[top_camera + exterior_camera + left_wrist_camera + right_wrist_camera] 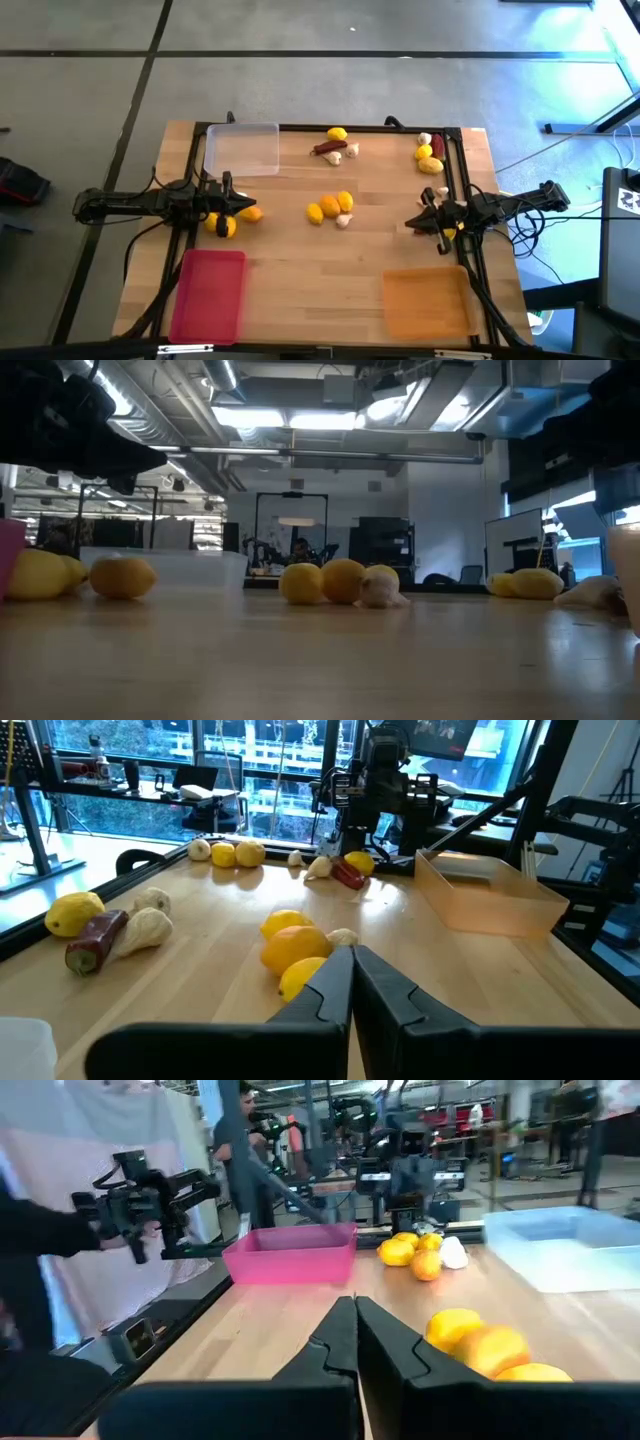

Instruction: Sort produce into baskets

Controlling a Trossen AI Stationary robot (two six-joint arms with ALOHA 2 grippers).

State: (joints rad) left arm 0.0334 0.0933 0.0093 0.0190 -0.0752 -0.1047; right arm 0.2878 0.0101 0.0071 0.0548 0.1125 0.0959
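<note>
My left gripper [240,204] is shut and empty, raised above an orange fruit [251,213] and yellow lemons [222,226] at the table's left. My right gripper [412,222] is shut and empty at the table's right, pointing toward the centre. Both show shut in their wrist views [352,960] [355,1310]. Lemons [330,207] and a garlic bulb [343,221] lie at the centre. A lemon [337,133], a chili [325,148] and garlic [335,157] lie at the far middle. The clear basket [241,148] is far left, the pink-red one [209,295] near left, the orange one [425,302] near right.
More lemons [431,166], garlic [424,139] and a chili [437,148] lie at the far right by the black frame rail [462,170]. A yellow fruit [449,234] lies under my right arm. Bare wood lies between the two near baskets [315,290].
</note>
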